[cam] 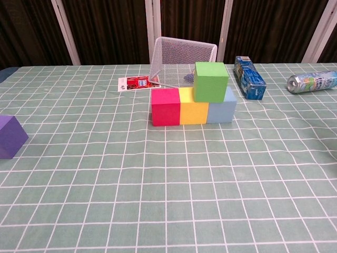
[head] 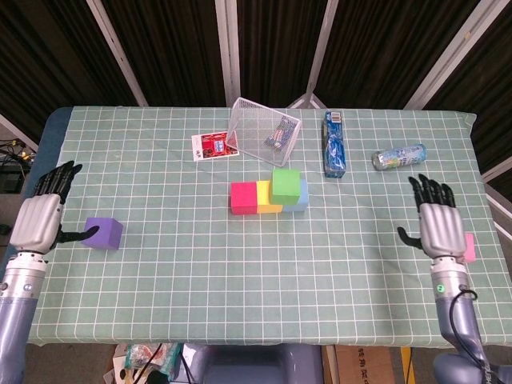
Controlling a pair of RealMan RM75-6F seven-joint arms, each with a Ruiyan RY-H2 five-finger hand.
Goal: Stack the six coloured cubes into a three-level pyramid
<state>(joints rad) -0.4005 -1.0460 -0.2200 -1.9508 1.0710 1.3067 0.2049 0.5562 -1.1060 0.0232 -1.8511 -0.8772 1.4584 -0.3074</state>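
Note:
A red cube [head: 242, 198] [cam: 165, 107], a yellow cube [head: 267, 200] [cam: 193, 105] and a light blue cube [head: 302, 197] [cam: 221, 108] stand in a row mid-table. A green cube [head: 286, 186] [cam: 210, 81] sits on top, over the yellow and blue ones. A purple cube [head: 103, 234] [cam: 10, 136] lies at the left; my left hand [head: 40, 220] is open beside it, thumb above it. My right hand [head: 438, 225] is open at the right, mostly hiding a pink cube [head: 470, 247]. Neither hand shows in the chest view.
A tipped wire mesh basket [head: 263, 131] [cam: 181, 62] and a red card [head: 214, 146] [cam: 136, 83] lie behind the row. A blue box [head: 334, 143] [cam: 249, 77] and a lying can [head: 398, 156] [cam: 312, 81] are at the back right.

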